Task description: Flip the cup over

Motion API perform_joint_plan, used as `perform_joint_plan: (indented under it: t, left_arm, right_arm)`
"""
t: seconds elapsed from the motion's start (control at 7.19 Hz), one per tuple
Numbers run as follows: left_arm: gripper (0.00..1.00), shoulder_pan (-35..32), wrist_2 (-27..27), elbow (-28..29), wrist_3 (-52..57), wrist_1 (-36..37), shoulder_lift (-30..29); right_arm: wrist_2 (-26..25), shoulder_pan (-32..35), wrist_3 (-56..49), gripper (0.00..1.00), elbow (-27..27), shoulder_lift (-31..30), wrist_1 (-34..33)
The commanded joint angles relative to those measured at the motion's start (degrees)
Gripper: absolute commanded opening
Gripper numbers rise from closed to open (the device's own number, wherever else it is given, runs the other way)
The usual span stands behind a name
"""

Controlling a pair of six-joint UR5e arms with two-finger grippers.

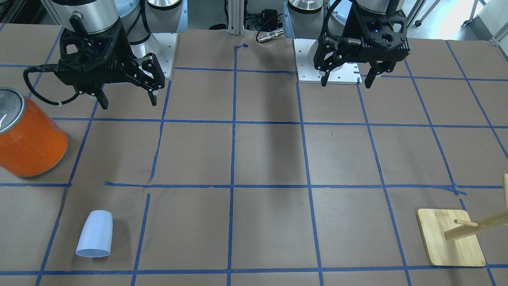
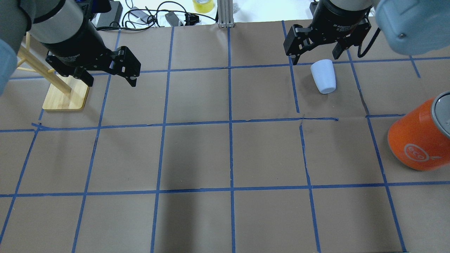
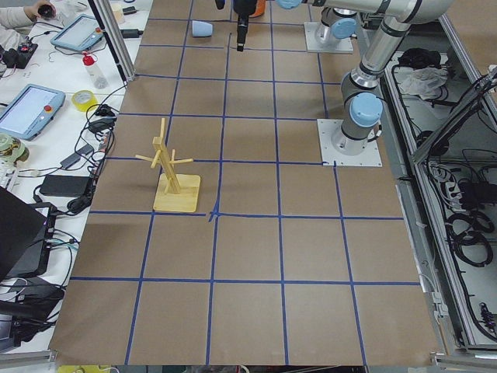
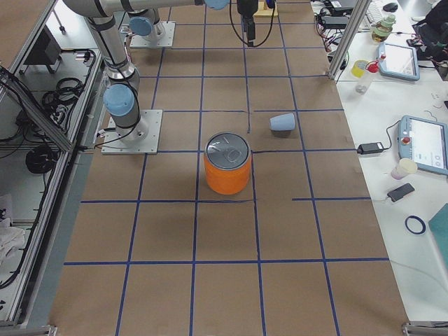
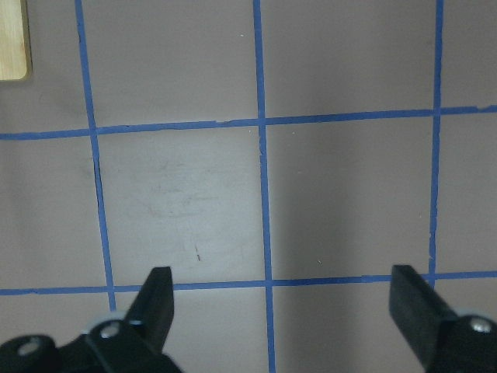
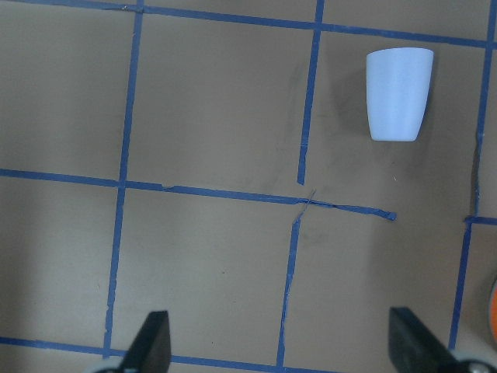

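Note:
The cup [image 1: 95, 235] is a small pale blue-white tumbler. It lies on its side on the brown table, mouth pointing away from the robot. It also shows in the overhead view [image 2: 324, 76] and at the upper right of the right wrist view [image 6: 398, 93]. My right gripper [image 1: 128, 103] [image 2: 315, 55] [image 6: 281, 342] is open and empty. It hangs well above the table, on the robot's side of the cup and clear of it. My left gripper [image 1: 346, 81] [image 2: 109, 79] [image 5: 285, 303] is open and empty over bare table, far from the cup.
A large orange can [image 1: 31, 143] [image 2: 418, 137] with a silver top stands upright near the table's right end, between the cup and the robot. A wooden peg stand on a square base [image 1: 450, 238] [image 2: 66, 96] stands by my left gripper. Blue tape lines grid the table.

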Motion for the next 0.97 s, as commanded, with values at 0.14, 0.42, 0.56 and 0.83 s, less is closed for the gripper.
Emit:
perform_joint_plan:
  t: [0.14, 0.42, 0.56, 0.83]
  left_arm:
    - [1.00, 0.00, 0.00, 0.00, 0.00, 0.00, 0.00]
    - [1.00, 0.00, 0.00, 0.00, 0.00, 0.00, 0.00]
    - [1.00, 0.00, 0.00, 0.00, 0.00, 0.00, 0.00]
    - [1.00, 0.00, 0.00, 0.00, 0.00, 0.00, 0.00]
  right_arm:
    - [-0.35, 0.05, 0.24, 1.00, 0.02, -0.06, 0.00]
    - [-0.71, 0.13, 0.07, 1.00, 0.02, -0.06, -0.09]
    - [-0.79, 0.13, 0.07, 1.00, 0.02, -0.06, -0.09]
    - [-0.79, 0.13, -0.02, 1.00, 0.02, -0.15, 0.09]
